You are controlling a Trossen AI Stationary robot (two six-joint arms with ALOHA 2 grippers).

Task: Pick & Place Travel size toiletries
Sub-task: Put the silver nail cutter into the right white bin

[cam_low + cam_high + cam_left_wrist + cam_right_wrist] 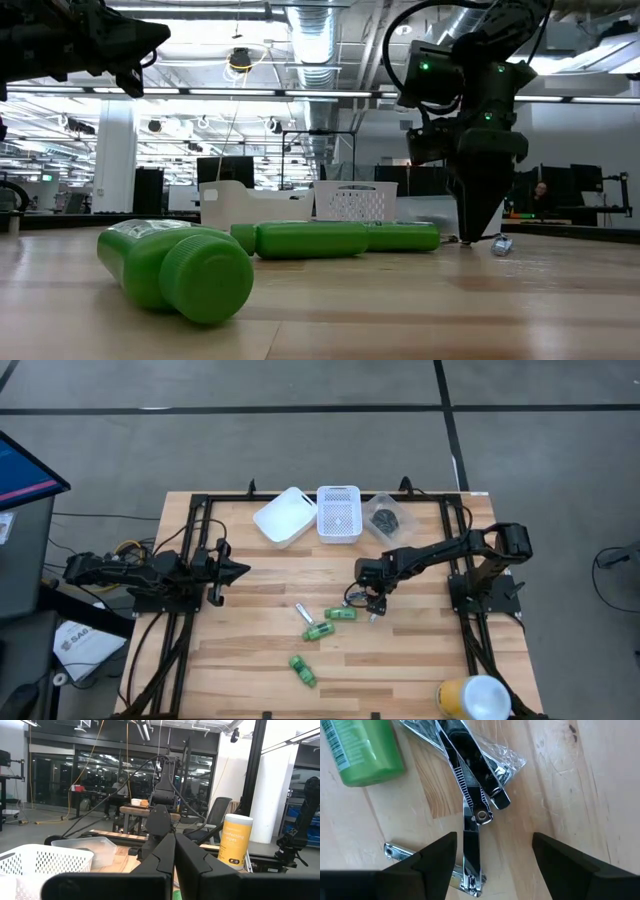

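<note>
Three bright green bottles lie on their sides on the wooden table: one (342, 613) beside my right gripper, one (318, 631) and one (302, 670) nearer the front edge. A slim silvery piece (303, 612) lies by them. My right gripper (492, 870) is open and points down, its fingers on either side of silvery nail clippers (470, 785) that lie unwrapped on the wood. The end of a green bottle (362, 750) lies close by. My left gripper (243, 570) is shut and waits at the table's left, above the table.
Along the far edge stand a tilted white bin (285, 515), a white perforated basket (338, 512) and a clear tub (388, 517) with dark items inside. A yellow wipes canister (470, 698) lies at the near right corner. Bare wood lies between the arms.
</note>
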